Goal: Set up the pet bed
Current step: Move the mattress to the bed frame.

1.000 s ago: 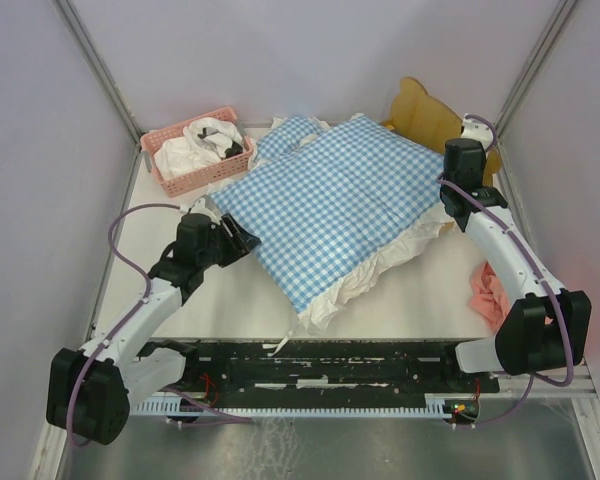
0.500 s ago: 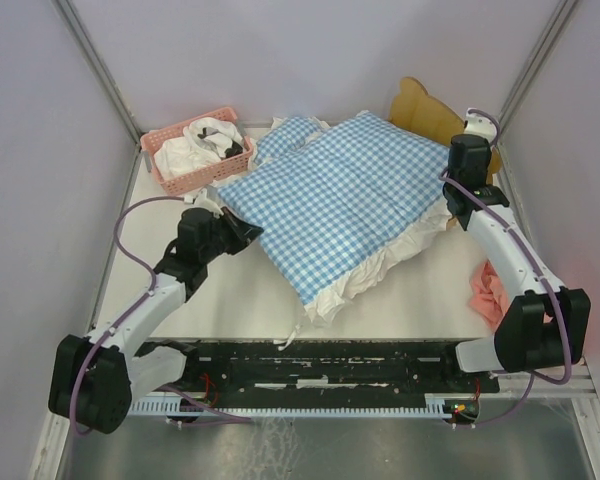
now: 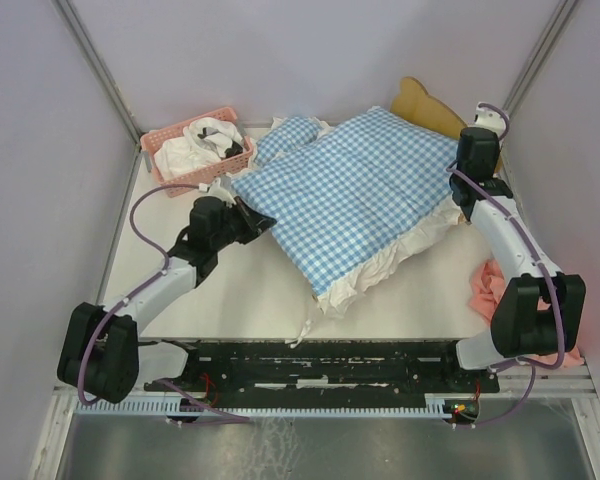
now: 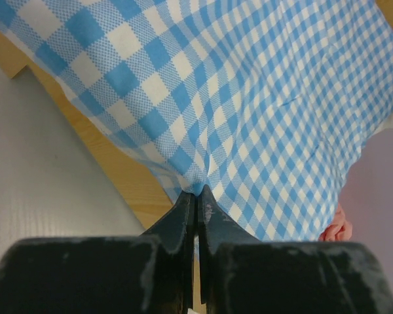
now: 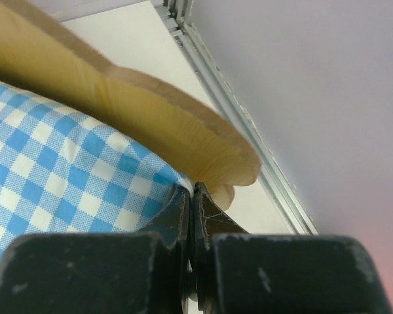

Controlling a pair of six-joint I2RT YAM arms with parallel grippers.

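Observation:
The blue-white gingham bedding (image 3: 355, 190) lies spread over the pet bed (image 3: 423, 104), of which the wavy wooden headboard shows at the back right. My left gripper (image 3: 263, 222) is shut on the bedding's near left edge (image 4: 249, 104), the tips (image 4: 198, 194) pinching the cloth above a light-wood side rail (image 4: 128, 180). At the back right corner my right gripper (image 3: 462, 160) is shut on the bedding (image 5: 59, 170), and its tips (image 5: 192, 191) sit just under the headboard (image 5: 150, 108). The bed's base is hidden under the cloth.
A pink basket (image 3: 158, 150) with white and dark cloths stands at the back left. A small gingham pillow (image 3: 288, 135) lies behind the bedding. A pink cloth (image 3: 488, 290) is bunched by the right arm. Walls close off the back and both sides.
My left gripper has shut on the bedding's edge. Both arms have carried the bedding back and to the right, toward the headboard.

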